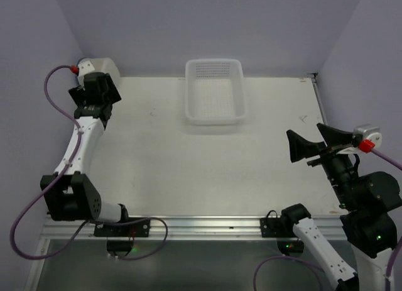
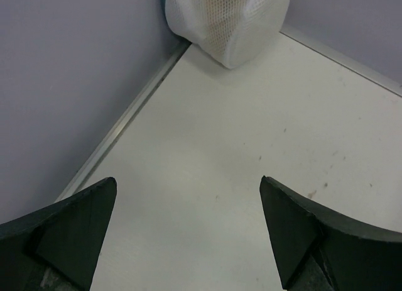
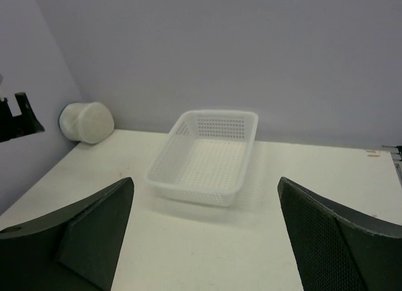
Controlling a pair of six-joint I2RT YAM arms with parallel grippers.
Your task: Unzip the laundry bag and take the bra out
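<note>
The laundry bag (image 1: 105, 67), a small round pouch of white mesh, lies in the far left corner of the table against the walls. In the left wrist view it (image 2: 229, 21) fills the top middle, and a pale beige shape shows through the mesh. Its zip is not visible. My left gripper (image 1: 99, 85) is open and empty, just short of the bag and pointing at it, with its jaws (image 2: 188, 197) wide apart over bare table. My right gripper (image 1: 304, 129) is open and empty at the right side, far from the bag (image 3: 88, 122).
A rectangular white plastic basket (image 1: 213, 119) stands empty at the back middle of the table, also in the right wrist view (image 3: 188, 192). Purple walls close in the left, back and right. A metal rail (image 1: 207, 225) runs along the near edge.
</note>
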